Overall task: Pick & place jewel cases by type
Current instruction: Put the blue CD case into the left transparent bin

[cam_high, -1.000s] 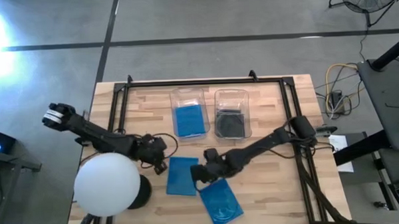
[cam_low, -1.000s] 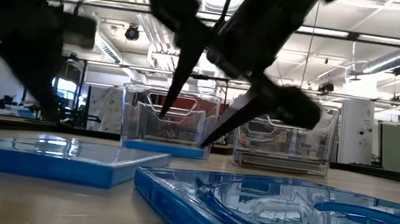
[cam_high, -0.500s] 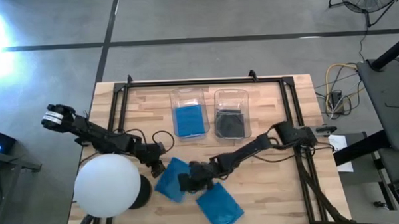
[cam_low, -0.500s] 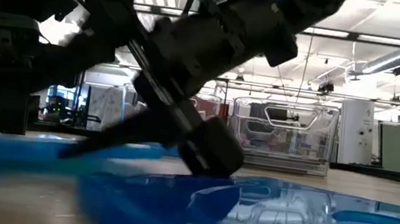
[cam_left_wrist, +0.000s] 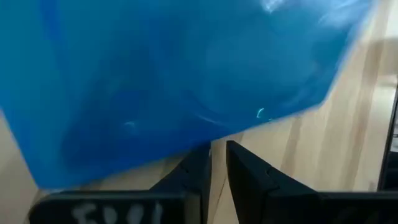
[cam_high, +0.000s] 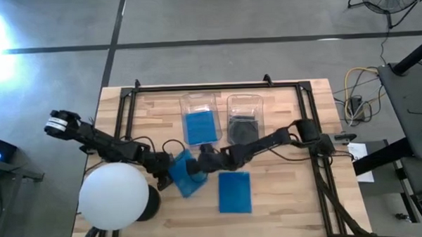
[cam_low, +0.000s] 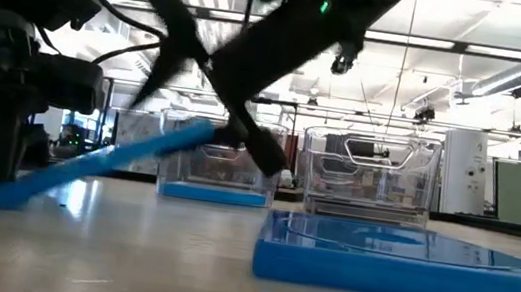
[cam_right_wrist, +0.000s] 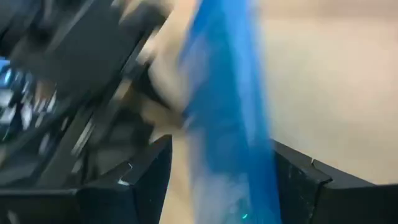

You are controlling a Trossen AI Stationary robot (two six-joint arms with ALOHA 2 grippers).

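A blue jewel case [cam_high: 185,173] stands tilted between my two grippers; its low end [cam_low: 10,196] rests on the table and its raised end is at my right gripper [cam_high: 204,159], which is part open. My left gripper [cam_left_wrist: 218,167], shut, stands at the case's low end [cam_left_wrist: 186,134]. A second blue jewel case [cam_high: 235,192] lies flat on the table to the right. More blue cases lie in the left clear bin [cam_high: 201,126] and dark ones in the right bin [cam_high: 244,130]. My right gripper has the blue case's raised end [cam_low: 197,134] between its two fingers [cam_right_wrist: 152,171], coming slanting down from the table's right. The case is tilted, with its low end on the table. My left gripper's shut fingertips [cam_left_wrist: 200,163] stand against the case's low edge; I cannot tell whether they touch.
A big white ball [cam_high: 114,195] sits at the table's near left, close beside my left arm. The two clear bins [cam_low: 368,175] stand toward the far edge. A black frame [cam_high: 217,86] runs round the far and side edges. Bare wood lies at the near right.
My right gripper has moved toward the table's left, then up and toward the far edge, raising one end of the blue case, which lay flat before. The second blue case has slid toward the far edge and turned square. My left gripper has come down to the case's low end.
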